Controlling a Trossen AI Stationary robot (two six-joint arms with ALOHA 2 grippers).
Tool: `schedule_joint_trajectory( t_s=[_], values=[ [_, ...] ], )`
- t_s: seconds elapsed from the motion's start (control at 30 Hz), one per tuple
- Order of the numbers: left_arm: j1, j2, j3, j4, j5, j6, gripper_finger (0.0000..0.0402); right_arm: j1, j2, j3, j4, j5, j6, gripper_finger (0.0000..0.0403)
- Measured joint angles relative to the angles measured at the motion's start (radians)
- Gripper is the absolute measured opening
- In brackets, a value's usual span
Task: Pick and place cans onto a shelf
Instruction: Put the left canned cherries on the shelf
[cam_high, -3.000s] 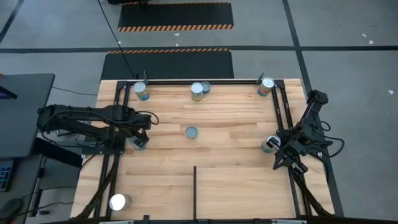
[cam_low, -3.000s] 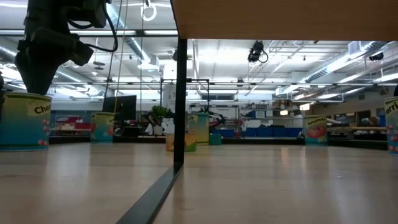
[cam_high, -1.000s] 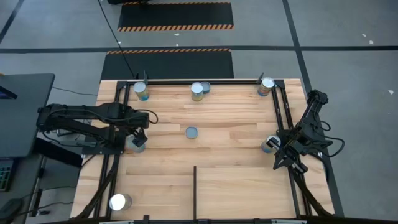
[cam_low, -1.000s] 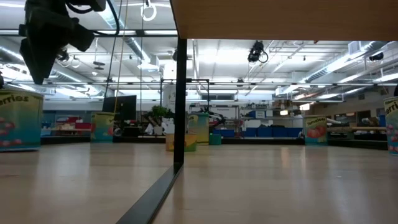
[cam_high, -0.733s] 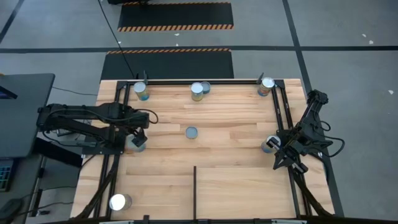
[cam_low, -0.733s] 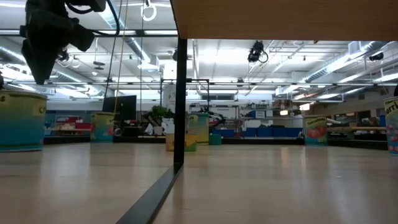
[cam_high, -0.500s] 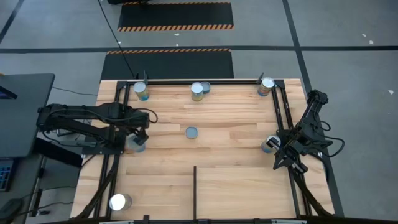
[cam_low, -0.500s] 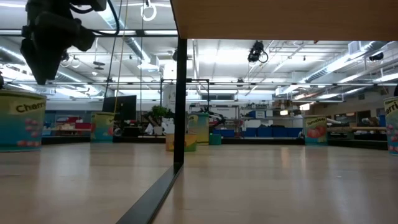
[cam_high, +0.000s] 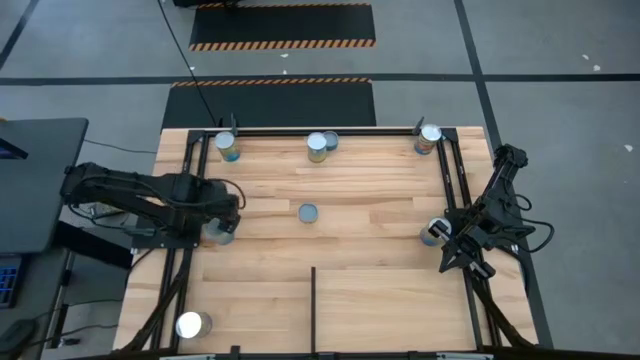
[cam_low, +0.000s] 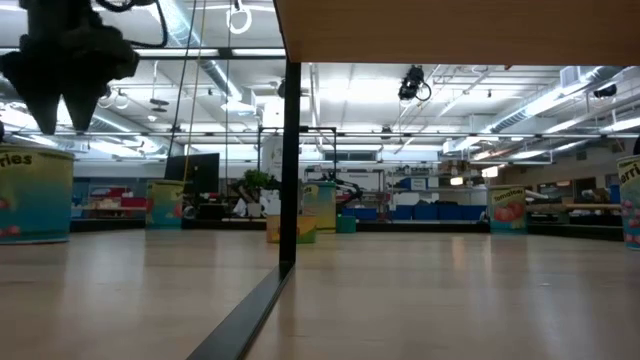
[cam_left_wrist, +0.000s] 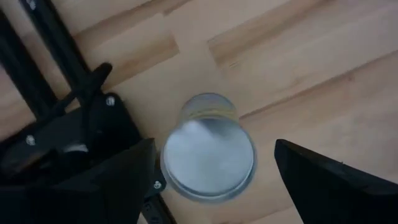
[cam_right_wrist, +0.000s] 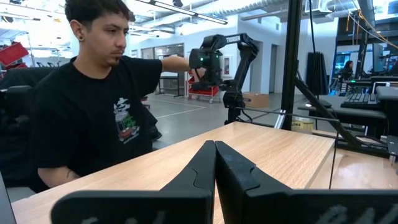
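Note:
Several cans stand upright on the light-wood shelf board (cam_high: 370, 290), which is edged by black bars. My left gripper (cam_high: 224, 218) is open and points down over a silver-topped can (cam_left_wrist: 208, 155) near the board's left edge. Its fingers stand on either side of the can, above it and apart from it. The low view shows that can (cam_low: 35, 195) standing on its base below my left gripper (cam_low: 60, 105). My right gripper (cam_right_wrist: 215, 180) is shut and empty at the table's right edge (cam_high: 468, 252), beside a can (cam_high: 433, 232).
Other cans stand at the far left (cam_high: 226, 146), the far middle, where two are together (cam_high: 320, 145), the far right (cam_high: 428, 138), the centre (cam_high: 308, 212) and the near left corner (cam_high: 190, 324). A short black divider bar (cam_high: 313, 305) runs in from the near edge. A person (cam_right_wrist: 93, 112) sits beyond the table.
My left gripper has risen a little and turned above the can, staying open. In the low view the can below it shows a different part of its label from frame to frame, so it has turned about where it stands.

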Motion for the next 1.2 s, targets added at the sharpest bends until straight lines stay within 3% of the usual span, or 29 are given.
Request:
schedule_joint_trajectory(
  t_s=[0.13, 0.33, 0.8, 1.0, 1.2],
  values=[
    [-0.075, 0.001, -0.105, 0.035, 0.005, -0.128, 0.0337, 0.0, 0.0, 0.0, 0.0, 0.0, 0.0, 0.0016],
    [-0.148, 0.011, -0.075, 0.055, -0.079, -0.211, 0.0337, 0.0, 0.0, 0.0, 0.0, 0.0, 0.0, 0.0016],
    [-0.221, 0.012, -0.094, 0.124, -0.085, -0.189, 0.0337, 0.0, 0.0, 0.0, 0.0, 0.0, 0.0, 0.0016],
    [-0.221, 0.011, -0.156, 0.13, -0.103, -0.184, 0.0337, 0.0, 0.0, 0.0, 0.0, 0.0, 0.0, 0.0016],
    [-0.221, 0.006, -0.142, 0.144, -0.105, -0.165, 0.0337, 0.0, 0.0, 0.0, 0.0, 0.0, 0.0, 0.0016]
  ],
)
